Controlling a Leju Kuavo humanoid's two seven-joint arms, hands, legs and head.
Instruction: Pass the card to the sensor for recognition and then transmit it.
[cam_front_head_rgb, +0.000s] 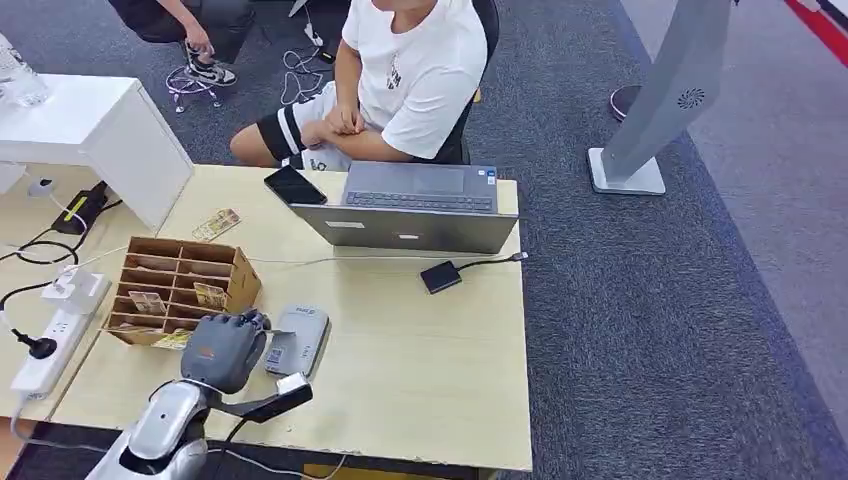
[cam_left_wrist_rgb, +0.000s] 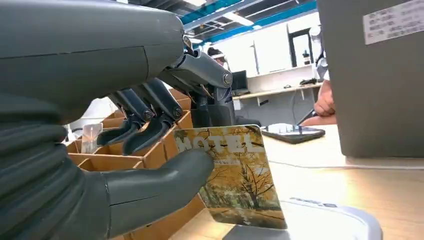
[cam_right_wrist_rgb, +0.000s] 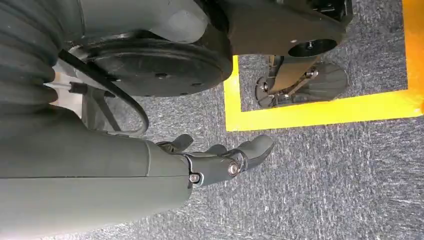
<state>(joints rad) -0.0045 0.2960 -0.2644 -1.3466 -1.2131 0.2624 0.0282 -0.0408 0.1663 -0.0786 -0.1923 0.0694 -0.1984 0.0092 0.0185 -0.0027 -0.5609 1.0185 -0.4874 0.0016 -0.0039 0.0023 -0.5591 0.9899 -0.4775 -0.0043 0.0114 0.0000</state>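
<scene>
My left hand (cam_front_head_rgb: 225, 350) hovers at the near left part of the table, right beside the grey sensor pad (cam_front_head_rgb: 299, 340). In the left wrist view its thumb and fingers (cam_left_wrist_rgb: 150, 130) pinch a card (cam_left_wrist_rgb: 240, 175) printed with "MOTEL" and autumn trees. The card stands on edge, its lower edge just over the sensor pad (cam_left_wrist_rgb: 320, 222); I cannot tell if they touch. My right hand (cam_right_wrist_rgb: 220, 160) hangs beside my body above the grey carpet, fingers loosely extended and holding nothing.
A cardboard card organizer (cam_front_head_rgb: 180, 285) with several cards sits just left of the sensor. Farther back lie a laptop (cam_front_head_rgb: 415, 205), a phone (cam_front_head_rgb: 295, 186), a black adapter (cam_front_head_rgb: 440, 276) and a loose card (cam_front_head_rgb: 217, 224). A person (cam_front_head_rgb: 410, 70) sits behind the table. A power strip (cam_front_head_rgb: 55, 340) lies left.
</scene>
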